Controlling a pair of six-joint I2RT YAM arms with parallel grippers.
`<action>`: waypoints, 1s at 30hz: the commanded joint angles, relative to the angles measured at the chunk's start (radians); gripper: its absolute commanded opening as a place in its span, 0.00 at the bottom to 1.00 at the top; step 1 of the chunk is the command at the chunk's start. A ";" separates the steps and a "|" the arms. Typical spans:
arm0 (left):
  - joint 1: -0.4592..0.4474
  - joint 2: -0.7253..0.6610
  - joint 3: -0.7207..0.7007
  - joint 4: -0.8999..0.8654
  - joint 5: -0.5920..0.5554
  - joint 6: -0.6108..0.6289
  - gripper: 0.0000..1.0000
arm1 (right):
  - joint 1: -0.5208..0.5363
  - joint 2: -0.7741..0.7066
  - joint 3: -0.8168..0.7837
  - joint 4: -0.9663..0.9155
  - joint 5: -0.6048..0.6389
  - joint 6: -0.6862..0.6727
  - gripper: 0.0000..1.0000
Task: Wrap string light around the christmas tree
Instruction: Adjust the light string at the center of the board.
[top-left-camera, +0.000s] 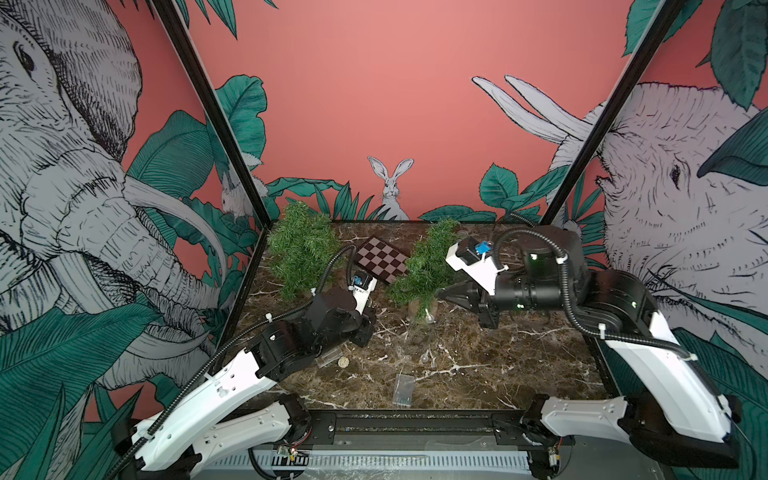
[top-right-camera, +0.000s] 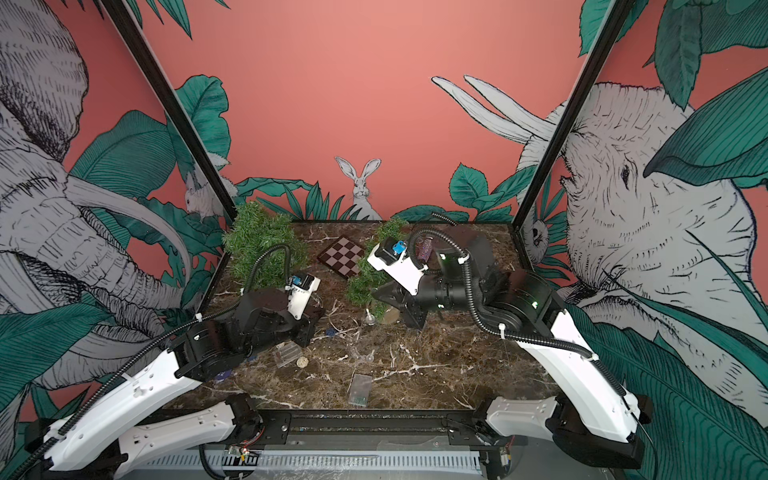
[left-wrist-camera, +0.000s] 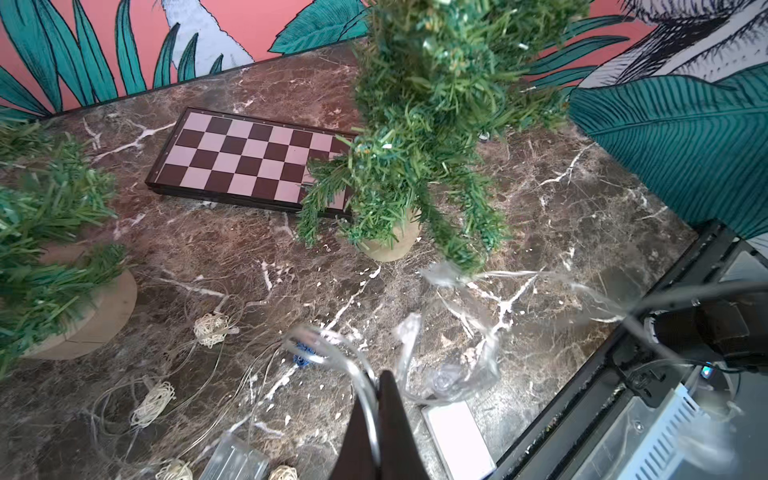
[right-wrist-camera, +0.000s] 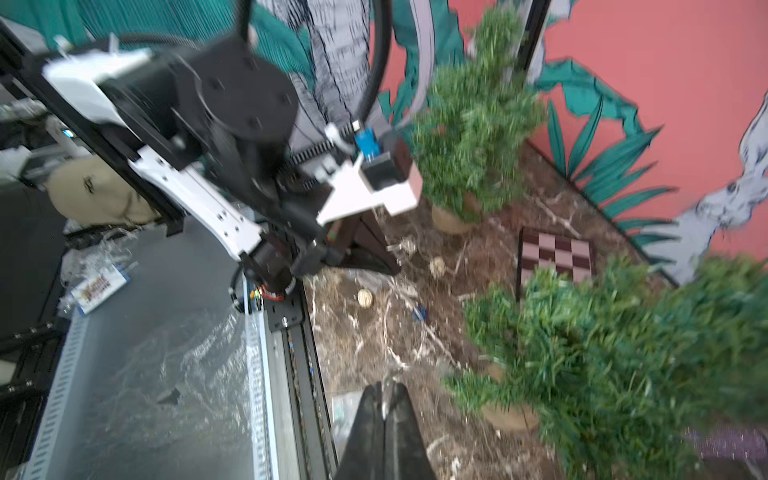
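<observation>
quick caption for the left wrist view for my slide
Left gripper pinching the clear string light over the marble table, christmas tree and chessboard beyond.

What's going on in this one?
Two robot arms are handling a string light next to the Christmas tree in the middle of the table. The left gripper is shut on the clear wire. The right gripper, high up near the tree, is shut and seems to pinch it too. No strand catches a branch, and most of the light hangs loose in the air between the grippers. Nothing is wrapped yet.
</observation>
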 joint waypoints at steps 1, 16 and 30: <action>0.009 0.029 0.052 -0.102 -0.121 0.008 0.00 | 0.000 0.067 0.073 0.093 -0.082 0.017 0.00; 0.015 0.121 0.354 0.021 -0.300 0.200 0.00 | -0.046 0.484 0.672 0.225 -0.083 -0.021 0.00; 0.157 0.384 0.601 0.128 -0.177 0.263 0.00 | -0.330 0.719 0.766 0.684 -0.076 0.210 0.00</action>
